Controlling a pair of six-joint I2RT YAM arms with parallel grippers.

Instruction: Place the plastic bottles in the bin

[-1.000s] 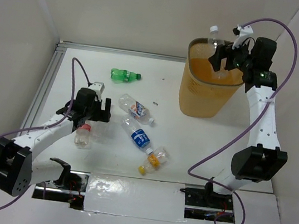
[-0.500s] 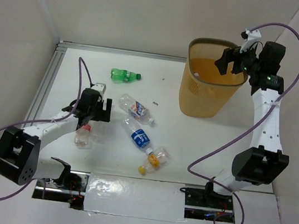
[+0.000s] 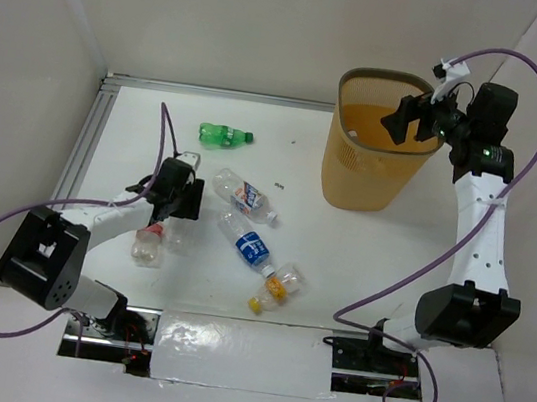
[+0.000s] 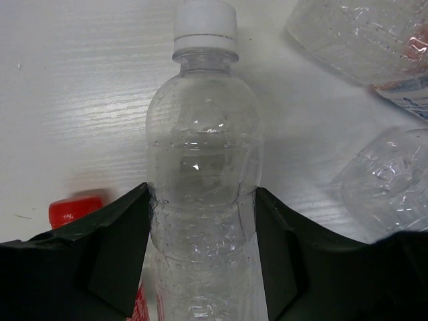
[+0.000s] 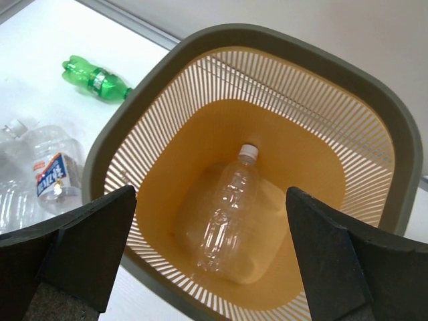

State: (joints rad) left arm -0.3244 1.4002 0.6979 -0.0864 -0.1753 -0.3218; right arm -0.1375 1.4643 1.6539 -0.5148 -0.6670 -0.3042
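the left gripper [image 4: 202, 200] clamps the white-capped bottle [image 4: 204, 147] on the table [image 4: 80, 100], a finger against each side of its body. the right gripper [image 5: 210, 197] hangs spread wide above the bin [image 5: 396, 134], another bottle [image 5: 227, 210] lying inside.

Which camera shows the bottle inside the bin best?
Right wrist view: it looks down into the bin, showing the whole clear bottle on its floor. The top view barely shows it; the left wrist view misses it.
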